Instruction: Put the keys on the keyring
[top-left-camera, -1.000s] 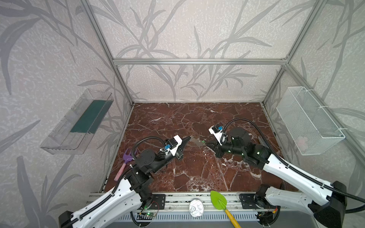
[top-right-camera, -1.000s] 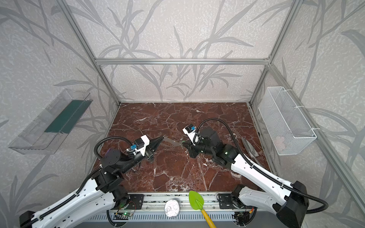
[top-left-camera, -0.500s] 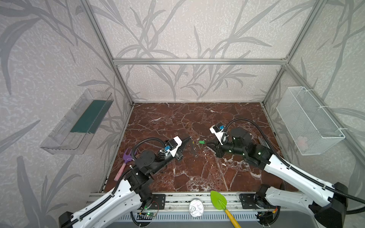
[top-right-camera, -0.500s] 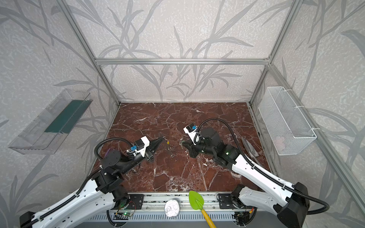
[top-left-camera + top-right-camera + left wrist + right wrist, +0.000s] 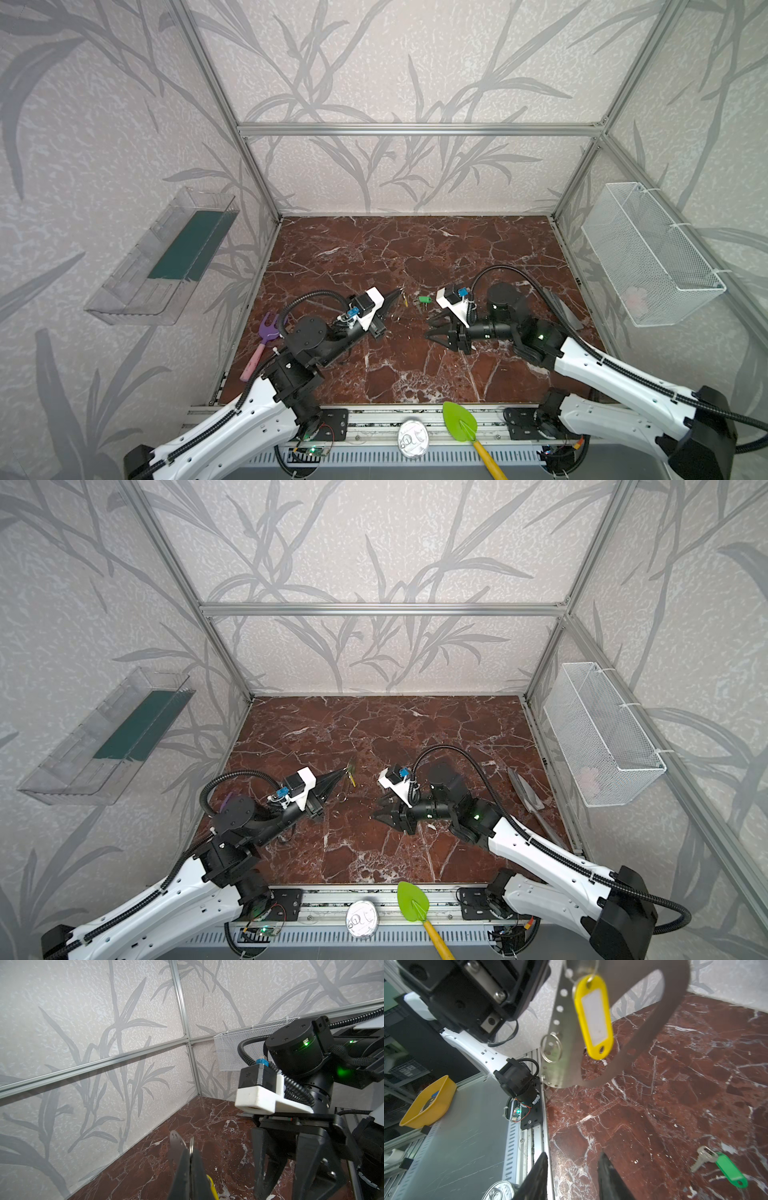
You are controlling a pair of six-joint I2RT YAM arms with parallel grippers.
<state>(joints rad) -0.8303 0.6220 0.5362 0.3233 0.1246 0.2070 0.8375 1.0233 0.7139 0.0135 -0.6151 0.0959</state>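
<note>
The left arm [image 5: 232, 424] rises from the near edge, its forearm angled toward the middle. The left gripper [image 5: 395, 294] is pinched tight on the edge of the keyring [image 5: 564, 1064]. The right arm [image 5: 623, 382] extends in from the opposite side with its wrist roughly level. The right gripper [image 5: 428, 328] points toward the left arm, jaws parted and empty, near the left gripper but apart from it.
</note>
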